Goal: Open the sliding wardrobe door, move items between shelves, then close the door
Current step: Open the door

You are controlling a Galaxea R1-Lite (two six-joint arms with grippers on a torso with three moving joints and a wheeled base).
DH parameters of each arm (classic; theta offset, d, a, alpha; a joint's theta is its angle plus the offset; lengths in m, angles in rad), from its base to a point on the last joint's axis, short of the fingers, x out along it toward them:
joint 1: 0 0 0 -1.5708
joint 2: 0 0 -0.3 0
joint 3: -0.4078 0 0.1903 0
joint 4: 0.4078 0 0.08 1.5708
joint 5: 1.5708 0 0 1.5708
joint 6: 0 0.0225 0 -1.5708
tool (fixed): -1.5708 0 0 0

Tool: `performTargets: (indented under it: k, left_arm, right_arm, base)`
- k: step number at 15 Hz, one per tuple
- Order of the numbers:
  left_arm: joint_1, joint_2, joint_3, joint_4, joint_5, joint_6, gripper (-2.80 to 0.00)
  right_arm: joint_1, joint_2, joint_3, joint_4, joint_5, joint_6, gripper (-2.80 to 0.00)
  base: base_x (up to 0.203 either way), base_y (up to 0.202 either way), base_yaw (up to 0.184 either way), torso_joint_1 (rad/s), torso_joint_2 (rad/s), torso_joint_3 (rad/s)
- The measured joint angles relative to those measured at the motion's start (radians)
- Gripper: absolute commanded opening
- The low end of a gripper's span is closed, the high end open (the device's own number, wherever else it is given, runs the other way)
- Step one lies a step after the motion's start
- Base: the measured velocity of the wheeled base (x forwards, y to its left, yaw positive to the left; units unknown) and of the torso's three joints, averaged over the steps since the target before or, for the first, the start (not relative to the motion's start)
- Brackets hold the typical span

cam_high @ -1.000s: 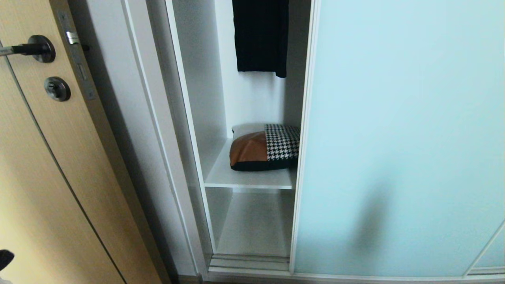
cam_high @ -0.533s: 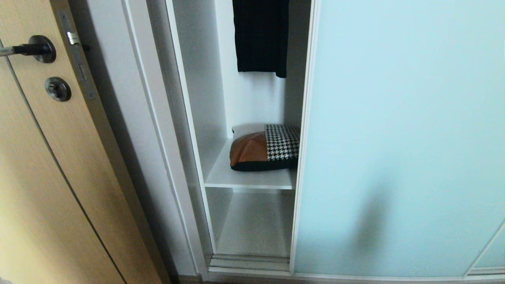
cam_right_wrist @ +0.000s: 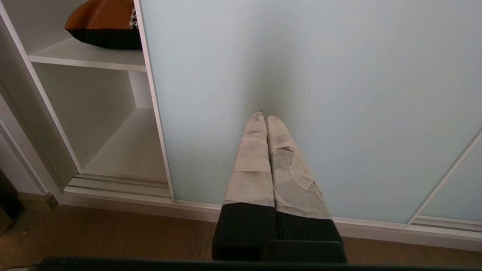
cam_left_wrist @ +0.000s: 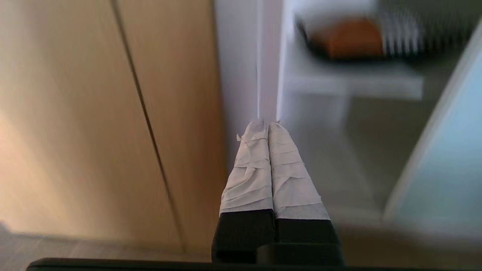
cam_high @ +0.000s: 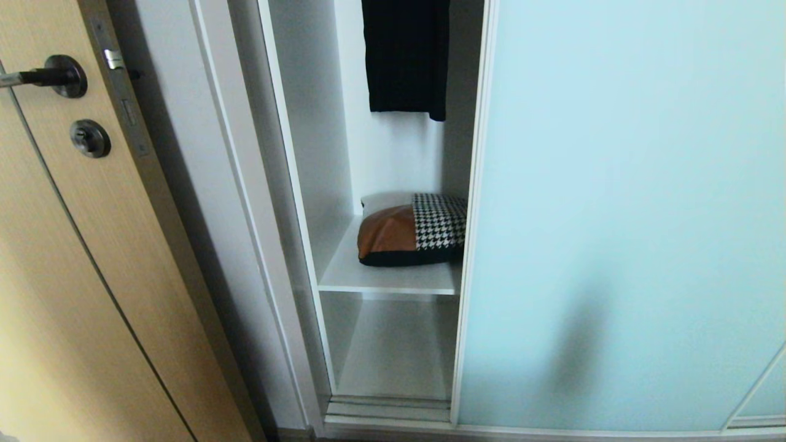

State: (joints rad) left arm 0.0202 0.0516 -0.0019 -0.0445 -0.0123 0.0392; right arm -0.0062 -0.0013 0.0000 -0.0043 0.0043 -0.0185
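Observation:
The frosted aqua sliding wardrobe door (cam_high: pixel 626 215) stands partly open, leaving a gap at its left. In that gap a patchwork cushion (cam_high: pixel 412 230) of brown leather and houndstooth lies on the upper white shelf (cam_high: pixel 387 279); a bare lower shelf (cam_high: pixel 393 356) sits beneath. Neither arm shows in the head view. My left gripper (cam_left_wrist: pixel 268 123) is shut and empty, low before the wardrobe's white side frame (cam_left_wrist: pixel 269 56), with the cushion (cam_left_wrist: pixel 354 37) blurred beyond. My right gripper (cam_right_wrist: pixel 263 116) is shut and empty, pointing at the door's glass (cam_right_wrist: pixel 339 94) near the floor.
A light wood hinged door (cam_high: pixel 73 258) with a lever handle (cam_high: pixel 46 75) stands at the left. A dark garment (cam_high: pixel 405 58) hangs inside above the cushion. The bottom track (cam_right_wrist: pixel 120 184) and wooden floor (cam_right_wrist: pixel 113 237) run along the wardrobe's base.
A dark part of my left arm at the head view's lower left edge has dropped out of sight. The door, cushion and right arm have not moved.

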Motion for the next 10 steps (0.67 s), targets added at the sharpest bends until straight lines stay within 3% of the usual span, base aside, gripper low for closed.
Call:
performTargets:
  k: [3,10]
  left_arm:
    - [-0.001,-0.039,0.0,0.053,-0.005,0.035,-2.8]
    - [-0.001,-0.052,0.002,0.052,-0.003,0.019,-2.8]
  right_arm:
    - [0.0,0.0,0.0,0.0,0.0,0.0,-2.8]
    - [0.0,0.0,0.0,0.0,0.0,0.0,-2.8]
  base:
    - [0.0,0.0,0.0,0.0,0.0,0.0]
    - [0.0,0.0,0.0,0.0,0.0,0.0]
